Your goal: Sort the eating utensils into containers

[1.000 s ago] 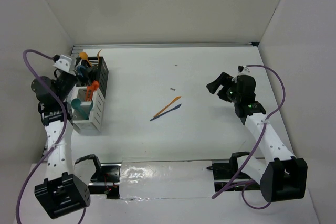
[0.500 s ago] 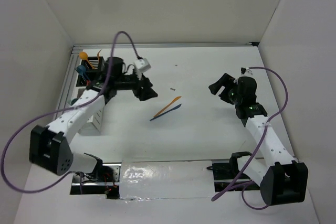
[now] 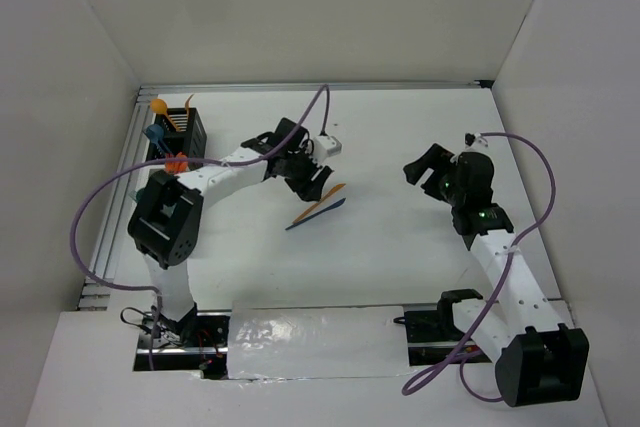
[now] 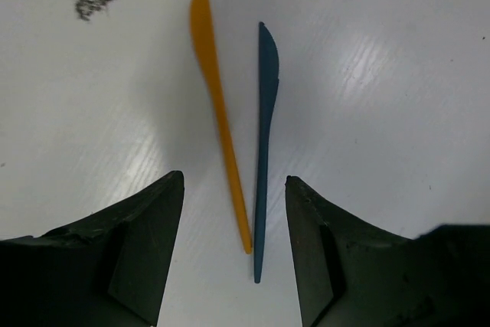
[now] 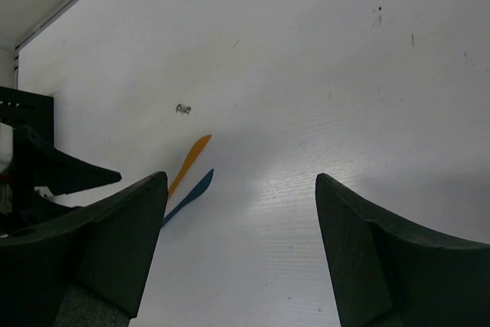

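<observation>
Left gripper (image 4: 233,189), jaws open, straddles the orange knife (image 4: 218,105) handle, blue knife (image 4: 264,143) just beside it; light, thin, probably slippery plastic, so pinch mid-handle

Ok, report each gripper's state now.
Left gripper: open, empty, above thin orange plastic knife and dark blue plastic knife.
Right gripper: open, empty.

Robotics lab test cell, plain white enclosure walls (image 3: 300,7), white tabletop (image 3: 400,247)

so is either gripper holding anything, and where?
Nothing held. Left gripper hangs open over the handle ends of the orange knife and blue knife; right gripper open, empty.
</observation>
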Tool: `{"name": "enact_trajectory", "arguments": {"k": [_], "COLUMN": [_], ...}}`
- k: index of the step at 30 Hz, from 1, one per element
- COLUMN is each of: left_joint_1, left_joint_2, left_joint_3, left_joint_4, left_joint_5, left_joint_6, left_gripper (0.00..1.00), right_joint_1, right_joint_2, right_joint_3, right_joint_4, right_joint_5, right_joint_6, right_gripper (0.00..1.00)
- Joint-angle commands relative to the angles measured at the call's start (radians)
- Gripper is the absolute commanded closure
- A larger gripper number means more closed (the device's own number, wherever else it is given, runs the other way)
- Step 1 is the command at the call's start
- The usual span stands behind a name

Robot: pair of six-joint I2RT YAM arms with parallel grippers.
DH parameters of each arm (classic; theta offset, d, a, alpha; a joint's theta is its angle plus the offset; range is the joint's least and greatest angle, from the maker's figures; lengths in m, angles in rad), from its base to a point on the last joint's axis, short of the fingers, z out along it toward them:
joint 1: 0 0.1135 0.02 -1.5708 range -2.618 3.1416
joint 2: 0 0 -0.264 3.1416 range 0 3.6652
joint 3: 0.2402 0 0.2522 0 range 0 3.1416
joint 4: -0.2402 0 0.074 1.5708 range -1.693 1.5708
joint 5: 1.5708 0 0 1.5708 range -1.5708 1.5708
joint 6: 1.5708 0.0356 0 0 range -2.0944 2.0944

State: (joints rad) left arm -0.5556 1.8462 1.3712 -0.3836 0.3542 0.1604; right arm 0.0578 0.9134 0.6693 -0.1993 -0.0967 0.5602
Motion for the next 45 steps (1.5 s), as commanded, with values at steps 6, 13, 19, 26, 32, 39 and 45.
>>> {"name": "enact_trajectory", "arguments": {"k": [6, 13, 19, 26, 32, 39, 45], "left_joint_1": [-0.078, -0.09, -0.09, -0.099, -0.113, -0.057, 0.103], "left_joint_2": [0.113, 0.154, 0.166, 0.24, 0.272, 0.119, -0.157], "left_joint_3": [0.071, 0.051, 0.042, 0.051, 0.009, -0.001, -0.021], "left_joint_4": [-0.069, -0.057, -0.047, -0.135, -0.153, -0.072, 0.132], "left_joint_5": [-0.125, -0.233, -0.238, -0.228, -0.238, -0.074, 0.139], "left_joint_6": [0.018, 0.004, 0.004, 0.008, 0.005, -0.038, -0.044], "left_gripper": [0.35, 0.37, 0.41, 0.56, 0.75, 0.96, 0.97], "right_joint_1": [-0.007, -0.007, -0.01, -0.01, -0.007, -0.01, -0.009], "right_joint_2": [0.002, -0.025, -0.022, -0.038, -0.047, -0.05, -0.06], "right_joint_3": [-0.019, -0.03, -0.03, -0.03, -0.048, -0.039, -0.01], "right_joint_4": [0.006, 0.017, 0.017, 0.008, 0.017, 0.008, 0.008], "right_joint_5": [0.005, 0.015, 0.015, 0.034, 0.025, 0.025, 0.015], "right_joint_6": [-0.02, -0.011, -0.013, -0.011, 0.0, 0.004, 0.009], "right_gripper": [0.17, 0.18, 0.18, 0.18, 0.18, 0.18, 0.18]}}
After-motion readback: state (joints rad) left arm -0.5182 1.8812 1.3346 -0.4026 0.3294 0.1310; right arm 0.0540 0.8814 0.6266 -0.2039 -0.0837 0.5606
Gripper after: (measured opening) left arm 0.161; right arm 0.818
